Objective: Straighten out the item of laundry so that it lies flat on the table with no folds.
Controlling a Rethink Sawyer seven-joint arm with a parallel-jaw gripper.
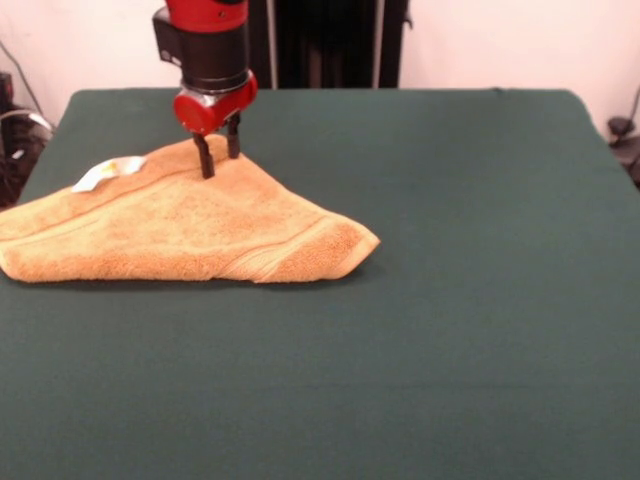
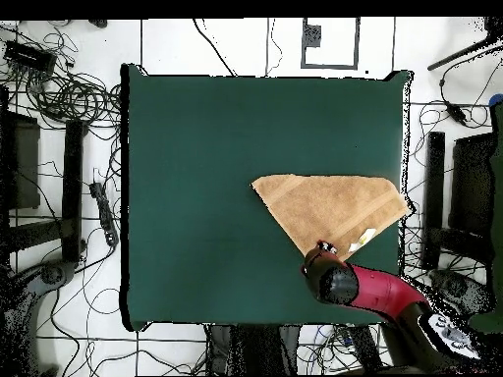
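Note:
The orange-tan towel (image 1: 190,225) lies folded over into a rough triangle on the left part of the green table (image 1: 450,300). One woven band shows along its near right edge. Its white tag (image 1: 105,172) sticks out at the far left edge. My gripper (image 1: 220,163) points straight down at the towel's far corner. Its fingers (image 1: 204,158) stand apart, with their tips on or just above the cloth. In the overhead view the towel (image 2: 329,206) lies by the table's (image 2: 196,196) right edge, with the gripper (image 2: 322,250) at its lower corner.
In the front view the towel's left end reaches the table's left edge. Cables (image 2: 69,98) and dark equipment stands (image 2: 434,187) lie on the floor around the table. The robot's black pedestal (image 1: 325,45) stands behind the far edge.

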